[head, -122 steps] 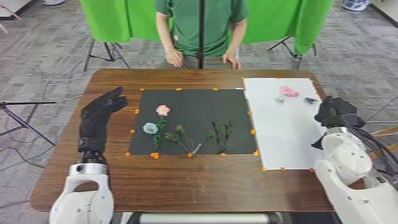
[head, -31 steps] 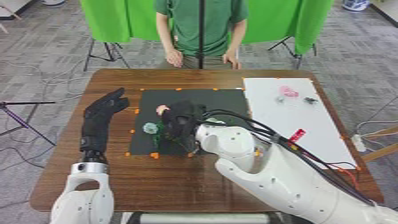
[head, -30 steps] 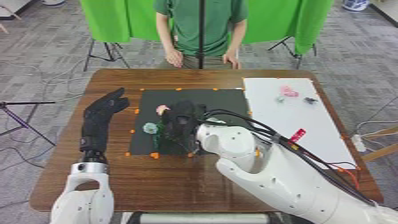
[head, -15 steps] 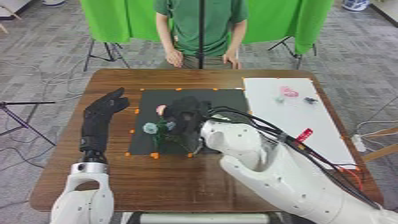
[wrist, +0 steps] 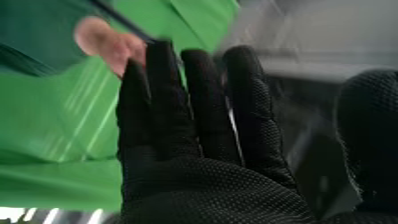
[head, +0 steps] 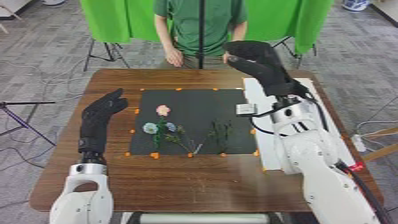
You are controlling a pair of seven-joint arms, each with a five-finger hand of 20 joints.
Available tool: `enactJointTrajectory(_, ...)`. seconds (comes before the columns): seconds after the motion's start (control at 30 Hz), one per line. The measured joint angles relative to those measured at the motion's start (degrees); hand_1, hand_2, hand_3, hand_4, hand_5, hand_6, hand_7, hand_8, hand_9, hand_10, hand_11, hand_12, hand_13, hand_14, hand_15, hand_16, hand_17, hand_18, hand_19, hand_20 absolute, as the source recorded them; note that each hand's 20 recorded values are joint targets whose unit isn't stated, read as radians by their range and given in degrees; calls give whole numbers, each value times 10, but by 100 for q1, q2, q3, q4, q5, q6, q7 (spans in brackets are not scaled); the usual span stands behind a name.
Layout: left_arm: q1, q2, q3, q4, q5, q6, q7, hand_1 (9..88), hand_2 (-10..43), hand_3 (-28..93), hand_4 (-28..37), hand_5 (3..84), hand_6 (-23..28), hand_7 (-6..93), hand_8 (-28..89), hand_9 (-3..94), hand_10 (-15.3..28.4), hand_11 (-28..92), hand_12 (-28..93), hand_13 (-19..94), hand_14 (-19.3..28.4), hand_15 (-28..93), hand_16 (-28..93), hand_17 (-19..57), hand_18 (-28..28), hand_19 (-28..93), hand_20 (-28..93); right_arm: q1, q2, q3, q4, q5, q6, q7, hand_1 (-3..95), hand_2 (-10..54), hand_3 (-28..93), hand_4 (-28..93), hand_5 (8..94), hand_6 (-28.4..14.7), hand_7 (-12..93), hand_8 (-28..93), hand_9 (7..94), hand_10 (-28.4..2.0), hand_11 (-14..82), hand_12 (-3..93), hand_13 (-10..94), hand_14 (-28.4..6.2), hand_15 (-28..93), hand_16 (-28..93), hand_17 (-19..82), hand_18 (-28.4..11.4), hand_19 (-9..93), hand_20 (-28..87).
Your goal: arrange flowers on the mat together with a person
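At the left, the left hand (head: 103, 109) is held over the wooden surface (head: 107, 185), to the left of the dark mat (head: 191, 100); its fingers are loosely extended, directed away from the robot with a slight lean to the right.

On the mat's left part, the pink flower (head: 163, 110) is laid with its head at the far end; its long axis runs nearly parallel to the mat's left side, the green stem being directed toward the robot. The light blue flower head (head: 150, 128) is placed just left of that stem. To the stem's right, a small grey-blue flower (head: 171, 127) is set at the far end of a thin stem, which is slanted toward the robot and to the right.

Farther right on the mat, two dark green sprigs (head: 220, 131) are laid side by side, their long axes running near to far.

At the right, the white sheet (head: 255, 92) is partly covered by the right arm. The right hand (head: 258, 59) is raised at the far side of the surface, directed away and to the left. In the right wrist view its fingers (wrist: 210, 105) are seen straight and slightly parted, with the thumb (wrist: 369, 125) held well apart.
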Motion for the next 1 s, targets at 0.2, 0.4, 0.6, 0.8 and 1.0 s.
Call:
enactJointTrajectory(0.2,4,-3,-3,0,-1,-11,9,262,27,668,-192,493,34,122,-54,474,135,198,157,382,180,239,30,70,137,149,217,-1132,-762,1183,6,1818,-522,-708,85,45,764,-167,476,10,88,-73,472,-134,58,134,350,-128,97,207,208,-150,63,309)
enactJointTrajectory(0.4,-14,-6,-3,8,-1,-46,20,262,26,668,-191,493,34,122,-54,474,135,199,157,383,180,238,30,70,137,149,218,-2142,-1203,1547,-123,3383,-365,-710,81,51,763,-168,493,5,93,-73,481,-136,61,135,363,-130,108,205,212,-152,65,314)
enactJointTrajectory(0.6,-45,-16,11,14,2,-58,32,262,27,667,-192,492,34,122,-54,475,135,198,157,382,179,238,31,69,137,149,217,-2495,-1530,1576,-132,4742,-361,-728,81,53,762,-167,495,5,94,-74,482,-136,61,136,364,-130,112,202,212,-152,65,315)
enactJointTrajectory(0.8,-61,-33,30,14,5,-66,35,263,27,667,-191,492,34,121,-54,474,135,199,157,382,179,238,31,68,138,149,217,-2450,-1513,1577,-130,4217,-491,-722,81,55,761,-166,497,4,96,-73,483,-135,62,137,372,-137,118,204,212,-155,67,317)
enactJointTrajectory(1.0,-61,-55,59,14,9,-83,33,262,26,667,-191,494,34,123,-55,474,134,198,157,383,180,238,31,68,138,149,217,-2411,-1496,1541,-129,4128,-569,-687,82,57,758,-166,502,2,95,-73,490,-137,64,139,378,-139,121,206,212,-157,69,318)
